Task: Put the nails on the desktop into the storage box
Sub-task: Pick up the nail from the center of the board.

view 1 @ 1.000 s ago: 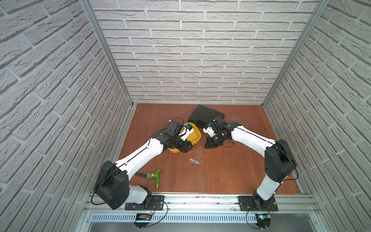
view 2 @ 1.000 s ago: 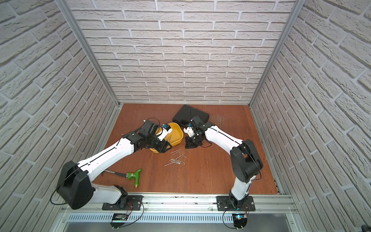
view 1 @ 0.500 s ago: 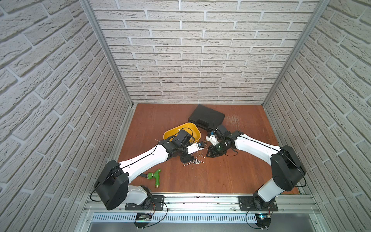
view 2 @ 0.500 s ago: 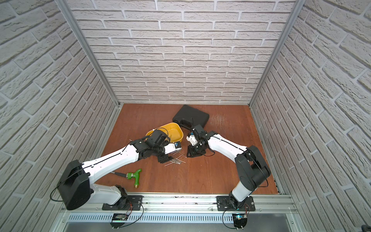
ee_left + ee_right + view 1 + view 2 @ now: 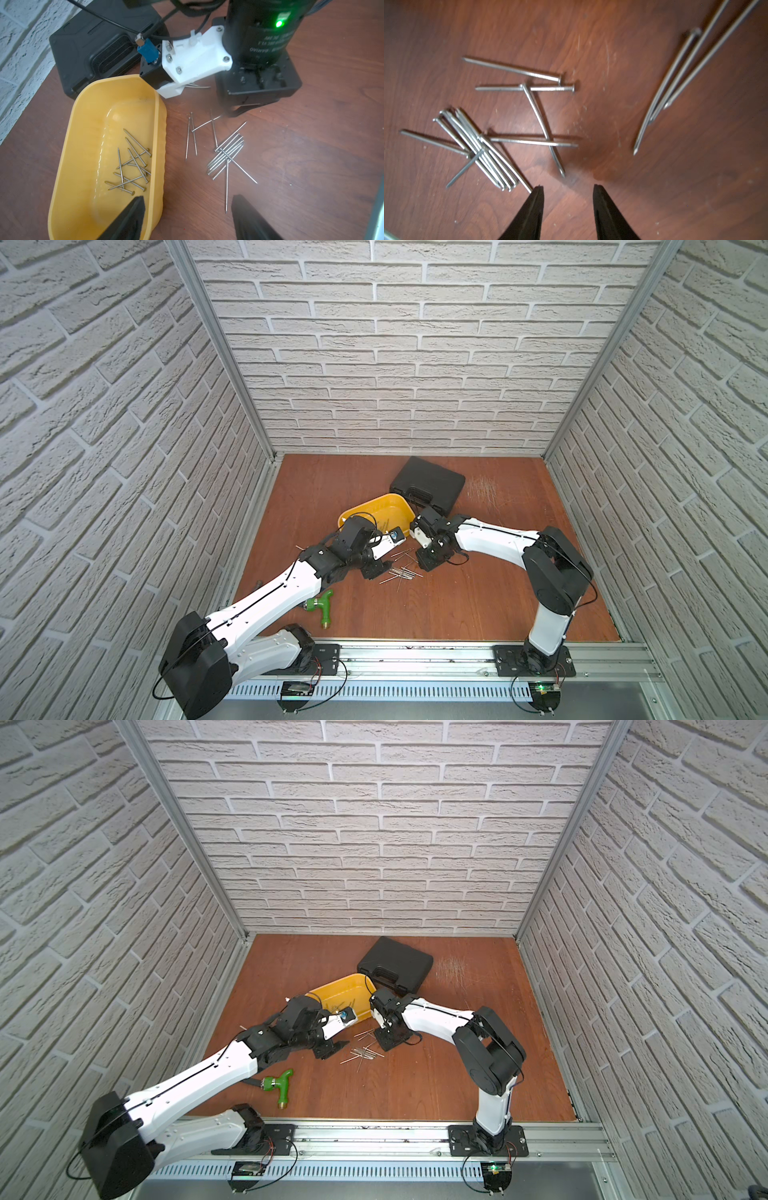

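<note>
A: Left wrist view: we see left fingers (image 5: 128, 218) spread, empty, near the storage box (image 5: 161, 124).
B: And the nails (image 5: 226, 153)?
A: Loose on the surface (image 5: 311, 166) beside it, and more lie inside. We mark right fingers (image 5: 533, 212) parted, empty, just beside the pile. We see black case (image 5: 93, 41) behind.

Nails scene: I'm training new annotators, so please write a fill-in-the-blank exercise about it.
1. The storage box is ____.
2. Some nails lie on the desktop, others ____ the storage box.
3. The jaws of the left gripper and right gripper stand ____.
4. The case beside the storage box is ____.
Missing words: yellow; inside; open; black.
</note>
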Available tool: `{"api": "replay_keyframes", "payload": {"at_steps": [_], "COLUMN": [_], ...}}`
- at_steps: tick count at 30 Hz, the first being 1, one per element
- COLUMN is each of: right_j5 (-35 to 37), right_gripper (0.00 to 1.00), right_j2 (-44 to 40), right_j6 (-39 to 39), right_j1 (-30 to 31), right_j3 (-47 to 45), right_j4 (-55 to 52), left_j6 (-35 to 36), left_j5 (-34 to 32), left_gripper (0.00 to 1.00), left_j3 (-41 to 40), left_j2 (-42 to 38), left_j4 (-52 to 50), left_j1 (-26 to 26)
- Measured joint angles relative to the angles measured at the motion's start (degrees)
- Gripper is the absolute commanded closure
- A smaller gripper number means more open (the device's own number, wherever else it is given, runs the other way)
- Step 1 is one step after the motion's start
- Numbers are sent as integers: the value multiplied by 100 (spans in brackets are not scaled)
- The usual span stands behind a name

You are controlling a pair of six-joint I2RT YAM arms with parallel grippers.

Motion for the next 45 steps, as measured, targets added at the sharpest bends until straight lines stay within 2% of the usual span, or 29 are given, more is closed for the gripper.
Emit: {"api": "replay_keyframes", "payload": {"at_steps": [14,18,23,30,38,41,45], "right_j5": [363,376,463,470,437,254,-74], "right_gripper": [54,60,82,98,98,98,98], "right_j2": [527,741,763,763,245,-153,-616], "right_j6": [-505,-623,-647,-649,-520,-446,-372], "right_j1": [142,168,170,197,184,96,-114], "right_j3": [553,785,789,787,92,-271,-323], "right_j4": [-223,-321,-308,-286,-15,-225,-326], "left_j6": [-389,-452,-470,-474,-470,-444,-269], "left_j5": [48,74,107,131,267,317,385], "left_gripper": [28,28,28,28,29,29,30], "left_j3": [-164,-199,-214,-243,-243,-240,-133], "left_j2": [-306,-387,-476,-494,-404,-249,-7], "left_j4": [57,59,63,66,120,140,144], "left_j1": [197,269,310,334,348,348,339]}}
